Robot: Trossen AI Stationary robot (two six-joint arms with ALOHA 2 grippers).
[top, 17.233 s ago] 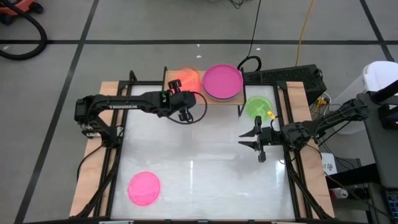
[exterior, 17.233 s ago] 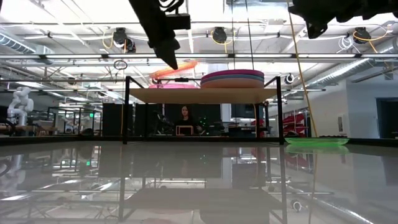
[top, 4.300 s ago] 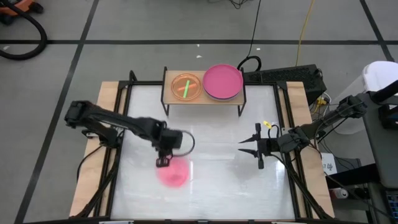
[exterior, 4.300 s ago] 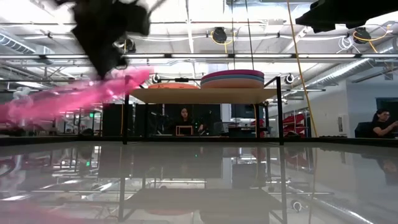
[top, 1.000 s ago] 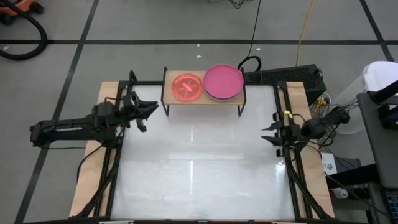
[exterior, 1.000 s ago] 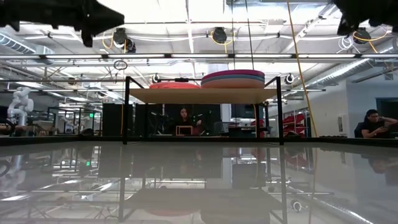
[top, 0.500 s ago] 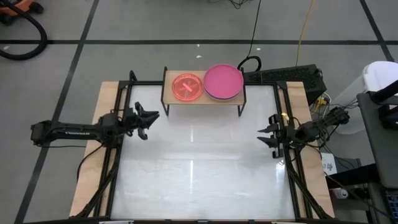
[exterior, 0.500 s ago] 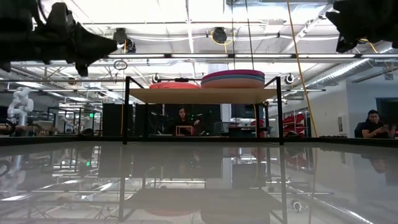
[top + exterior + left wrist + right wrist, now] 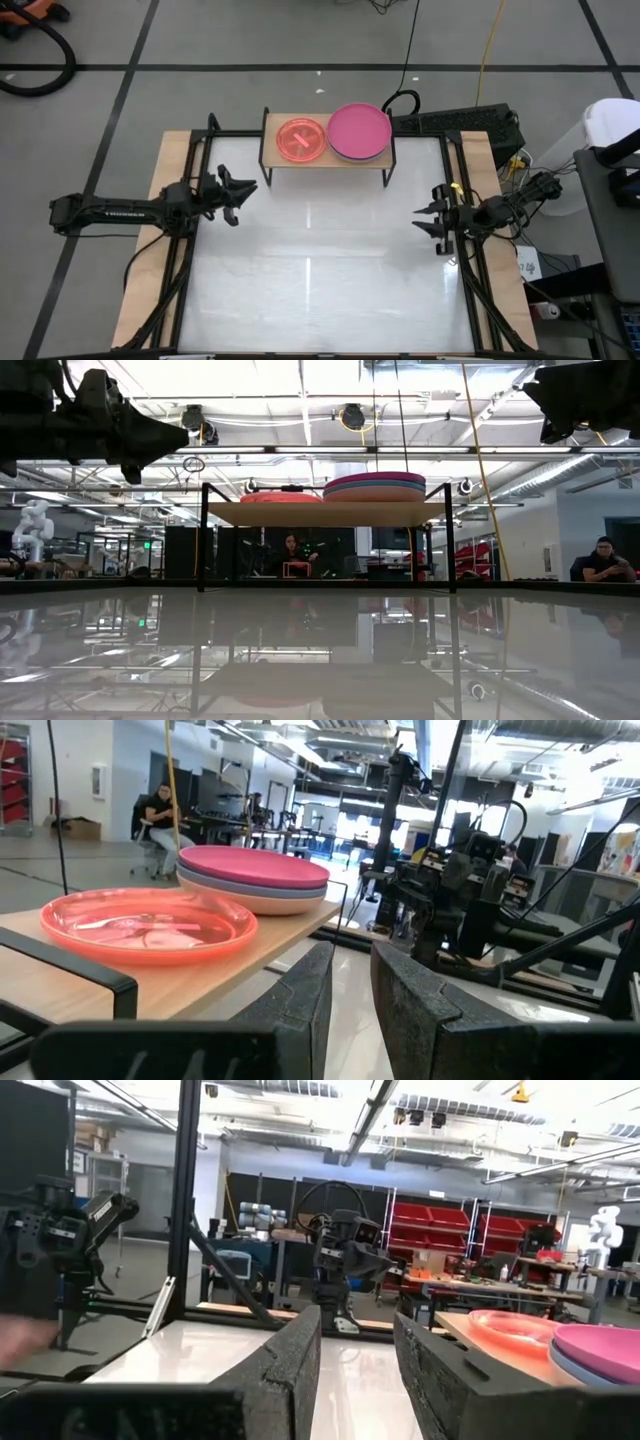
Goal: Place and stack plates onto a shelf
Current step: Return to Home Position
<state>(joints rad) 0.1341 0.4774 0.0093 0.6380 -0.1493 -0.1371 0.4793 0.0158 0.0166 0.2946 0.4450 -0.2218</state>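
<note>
Left tool (image 9: 240,197) now farther from shelf (image 9: 274,160)

Bare white tabletop (image 9: 320,280) across middle and near side: free passage left to right. Far centre blocked by shelf (image 9: 329,161) on thin black legs; low gap open under board between legs. Shelf top taken: small coral-red plate stack (image 9: 302,139) on left, large magenta-topped stack (image 9: 358,131) on right, just beside each other. Left gripper (image 9: 243,200) at left edge, near shelf's left leg, fingers apart. Right gripper (image 9: 425,226) at right edge, fingers apart, well apart from shelf.
</note>
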